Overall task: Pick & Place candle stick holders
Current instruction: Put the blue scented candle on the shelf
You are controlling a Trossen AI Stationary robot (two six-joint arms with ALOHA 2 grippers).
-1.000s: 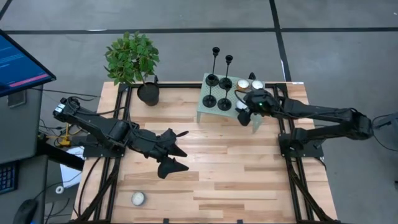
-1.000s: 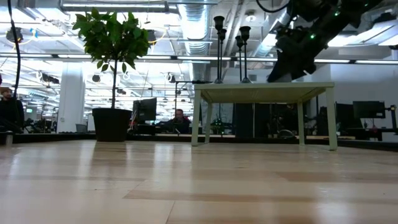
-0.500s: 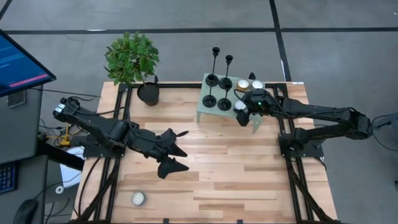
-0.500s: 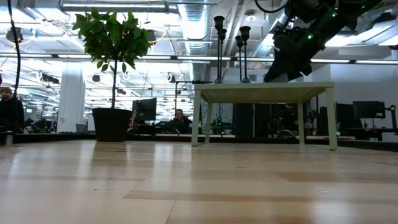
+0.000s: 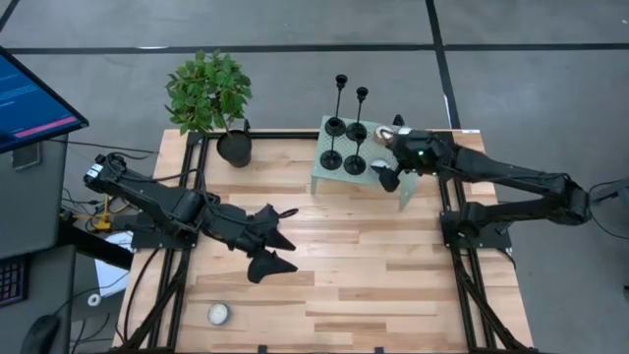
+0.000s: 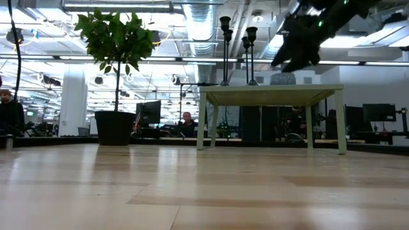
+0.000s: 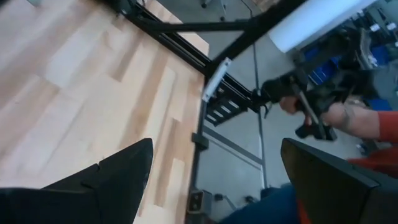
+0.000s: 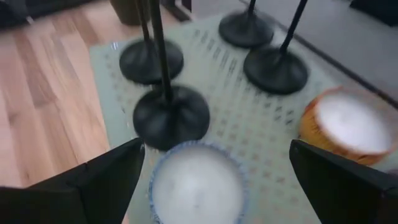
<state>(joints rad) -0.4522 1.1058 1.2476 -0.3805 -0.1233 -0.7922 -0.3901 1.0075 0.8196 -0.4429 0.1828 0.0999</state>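
Four black candlesticks (image 5: 344, 146) stand on their disc bases on a small pale green table (image 5: 320, 179) at the far right; their cups show in the low view (image 6: 225, 22). My right gripper (image 5: 387, 153) is open and hovers above that table's right part, beside the candlesticks (image 8: 171, 115). A white tealight (image 8: 196, 180) sits on the table below its spread fingers, touching neither. My left gripper (image 5: 273, 239) is open and empty over the middle of the wooden table, and its wrist view (image 7: 211, 168) shows nothing between the fingers.
An orange-cased tealight (image 8: 348, 124) sits on the green table beside the white one. A potted plant (image 5: 234, 147) stands at the far left. Another tealight (image 5: 217, 314) lies near the front left. A person's hand (image 7: 339, 115) with a device shows beyond the table.
My right gripper has gone up from the green table's top and a little toward the far edge. In the low view a tealight now shows standing on the table where the gripper was. The candlesticks have stayed put.
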